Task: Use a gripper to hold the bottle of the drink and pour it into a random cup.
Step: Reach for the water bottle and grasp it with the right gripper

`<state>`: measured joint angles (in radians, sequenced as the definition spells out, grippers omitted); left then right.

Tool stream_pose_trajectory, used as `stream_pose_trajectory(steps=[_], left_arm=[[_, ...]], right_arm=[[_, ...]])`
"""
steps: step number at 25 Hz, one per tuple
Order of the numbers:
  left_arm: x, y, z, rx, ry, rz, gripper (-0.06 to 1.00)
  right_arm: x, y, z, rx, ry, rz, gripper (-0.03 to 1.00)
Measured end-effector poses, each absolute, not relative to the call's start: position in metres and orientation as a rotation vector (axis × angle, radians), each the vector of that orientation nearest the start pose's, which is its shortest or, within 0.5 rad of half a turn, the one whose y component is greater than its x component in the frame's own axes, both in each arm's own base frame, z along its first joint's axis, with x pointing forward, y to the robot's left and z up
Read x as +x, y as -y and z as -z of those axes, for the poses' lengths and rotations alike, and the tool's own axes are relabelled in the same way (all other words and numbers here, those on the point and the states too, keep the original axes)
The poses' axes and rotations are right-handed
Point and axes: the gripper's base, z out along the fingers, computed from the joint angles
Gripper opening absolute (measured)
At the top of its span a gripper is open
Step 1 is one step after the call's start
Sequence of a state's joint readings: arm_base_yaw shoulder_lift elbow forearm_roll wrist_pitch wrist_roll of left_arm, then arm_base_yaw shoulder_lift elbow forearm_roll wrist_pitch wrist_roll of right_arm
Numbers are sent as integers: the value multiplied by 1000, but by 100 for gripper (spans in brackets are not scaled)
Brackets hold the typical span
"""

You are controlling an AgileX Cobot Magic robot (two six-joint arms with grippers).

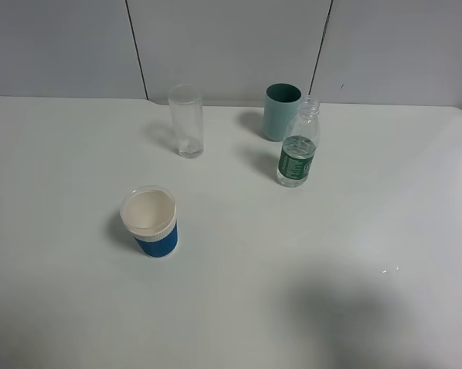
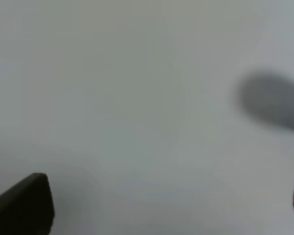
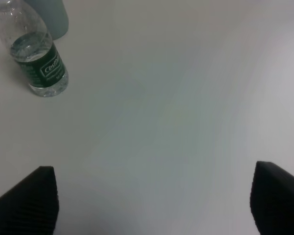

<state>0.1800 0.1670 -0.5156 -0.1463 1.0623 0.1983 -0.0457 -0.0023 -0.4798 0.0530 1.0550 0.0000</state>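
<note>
White tabletop (image 1: 292, 292), grey wall panels (image 1: 231, 38); one bottle (image 1: 297, 157) (uncapped), one blue-banded cup (image 1: 151, 224), one teal cup (image 1: 280, 114), one glass (image 1: 186, 121); left tool (image 2: 171, 198) and right tool (image 3: 154, 196) gape empty.

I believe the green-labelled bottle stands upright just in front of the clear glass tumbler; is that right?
Not quite: the bottle stands upright just in front of the teal-green cup, not the tumbler, which stands apart from it, further left in the exterior high view.

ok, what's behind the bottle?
The teal cup stands just behind the bottle, slightly left in the high view. The bottle's neck covers part of the cup's right side; whether they touch cannot be seen.
</note>
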Motion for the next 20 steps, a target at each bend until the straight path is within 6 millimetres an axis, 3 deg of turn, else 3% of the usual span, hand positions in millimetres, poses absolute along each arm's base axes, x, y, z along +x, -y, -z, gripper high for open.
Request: stream_pose_trajectory(steps=[20], left_arm=[[21, 8, -281, 14, -2187, -33, 99]], right_arm=[[-3, -4, -272, 45, -2055, -35, 78]])
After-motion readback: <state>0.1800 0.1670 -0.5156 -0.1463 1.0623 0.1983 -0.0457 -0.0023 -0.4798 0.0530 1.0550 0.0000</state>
